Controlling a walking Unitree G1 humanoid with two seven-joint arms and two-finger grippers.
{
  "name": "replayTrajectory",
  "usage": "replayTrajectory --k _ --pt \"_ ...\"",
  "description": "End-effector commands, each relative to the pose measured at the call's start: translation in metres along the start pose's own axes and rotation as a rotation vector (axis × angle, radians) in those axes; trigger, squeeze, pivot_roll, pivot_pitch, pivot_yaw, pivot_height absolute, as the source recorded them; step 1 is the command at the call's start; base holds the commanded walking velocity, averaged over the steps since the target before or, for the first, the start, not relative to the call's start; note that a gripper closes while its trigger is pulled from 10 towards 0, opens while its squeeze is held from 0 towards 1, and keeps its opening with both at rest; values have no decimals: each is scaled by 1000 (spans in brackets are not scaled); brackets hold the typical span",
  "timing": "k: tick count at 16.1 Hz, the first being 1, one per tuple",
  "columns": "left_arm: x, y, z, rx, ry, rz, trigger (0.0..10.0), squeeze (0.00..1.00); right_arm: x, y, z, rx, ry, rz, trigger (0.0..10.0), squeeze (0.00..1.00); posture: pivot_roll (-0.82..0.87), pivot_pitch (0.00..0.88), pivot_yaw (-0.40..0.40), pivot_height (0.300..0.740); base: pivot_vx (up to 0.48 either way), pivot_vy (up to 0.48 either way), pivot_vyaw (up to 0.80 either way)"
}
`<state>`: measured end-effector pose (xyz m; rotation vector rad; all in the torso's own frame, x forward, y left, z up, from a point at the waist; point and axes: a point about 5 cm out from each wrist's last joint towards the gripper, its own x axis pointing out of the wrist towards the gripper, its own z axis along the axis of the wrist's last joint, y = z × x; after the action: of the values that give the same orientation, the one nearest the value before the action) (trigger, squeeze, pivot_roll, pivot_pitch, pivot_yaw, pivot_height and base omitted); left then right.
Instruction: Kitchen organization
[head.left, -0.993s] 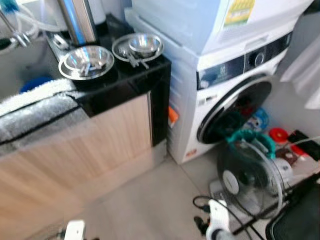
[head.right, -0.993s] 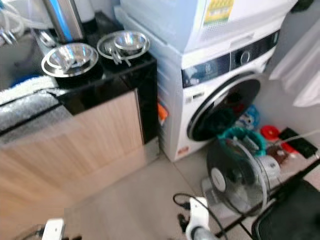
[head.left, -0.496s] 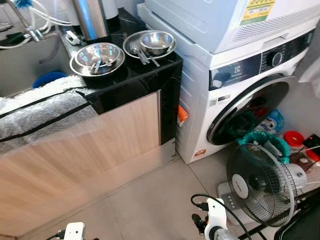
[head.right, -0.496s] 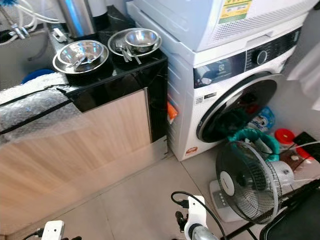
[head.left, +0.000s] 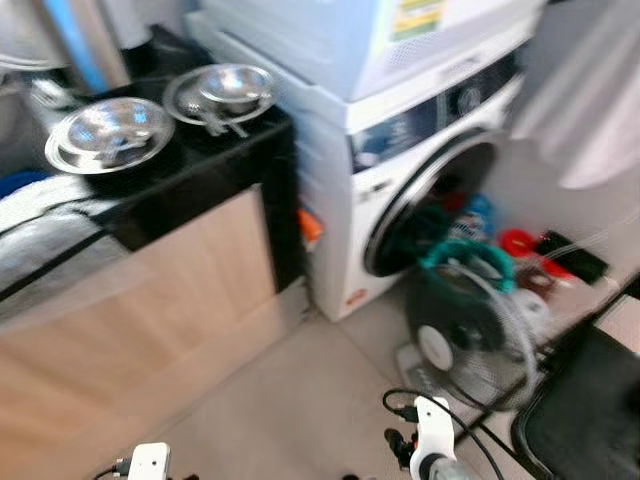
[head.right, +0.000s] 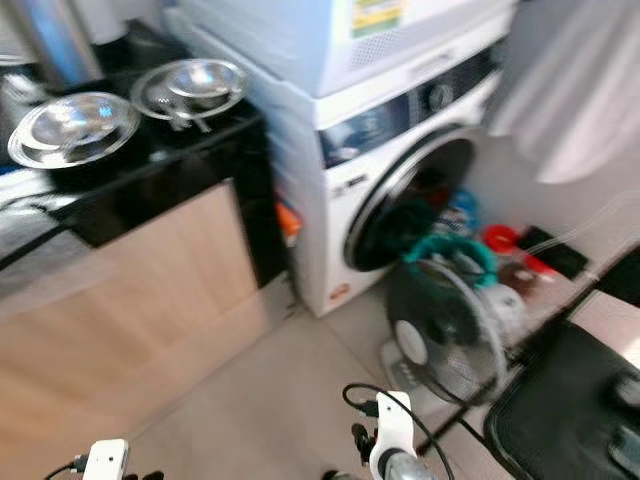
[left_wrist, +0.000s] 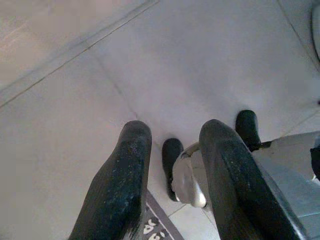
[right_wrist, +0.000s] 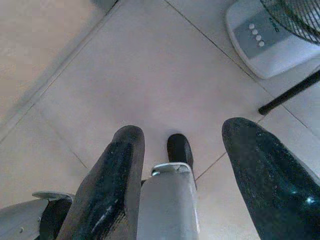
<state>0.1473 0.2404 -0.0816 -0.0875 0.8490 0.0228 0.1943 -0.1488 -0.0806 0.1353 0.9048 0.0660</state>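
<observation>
1. My left claw (left_wrist: 172, 170) and right claw (right_wrist: 182, 165) both hang over the bare floor (right_wrist: 150, 65), fingers apart, holding nothing.
2. The steel bowls (head.left: 105, 130) and a plate of bowl and cutlery (head.left: 222, 90) sit on the black counter (head.left: 200, 165), upper left of the blurred head view, beside the washing machine (head.left: 400, 170).
3. I judge the bowls light, rigid and slippery; pinching a rim looks best.
4. The wrist views show my feet and the fan's base (right_wrist: 270, 45); the head view shows the whole fan (head.left: 465, 335).
</observation>
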Motion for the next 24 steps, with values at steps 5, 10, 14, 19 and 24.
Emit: replayTrajectory --k 5,10,14,19,24 --pt "-3 2 -8 5 32 1 10000 0 -1 1 -4 11 6 5 10000 0 -12 112 57 740 0 0 -237" --pt "-3 2 -8 2 26 3 10000 0 -1 1 -4 8 5 8 10000 0 -11 114 52 740 0 0 0" --pt "-3 2 -7 -5 15 7 10000 0 -1 0 -3 10 3 8 10000 0 -11 117 51 740 0 0 0" --pt "-3 3 -8 0 24 12 10000 0 -1 1 -3 11 3 9 10000 0 -8 125 56 740 0 0 0" --pt "-4 5 -8 11 31 14 10000 0 -1 3 -5 16 4 10 10000 0 -13 121 67 740 0 0 0"
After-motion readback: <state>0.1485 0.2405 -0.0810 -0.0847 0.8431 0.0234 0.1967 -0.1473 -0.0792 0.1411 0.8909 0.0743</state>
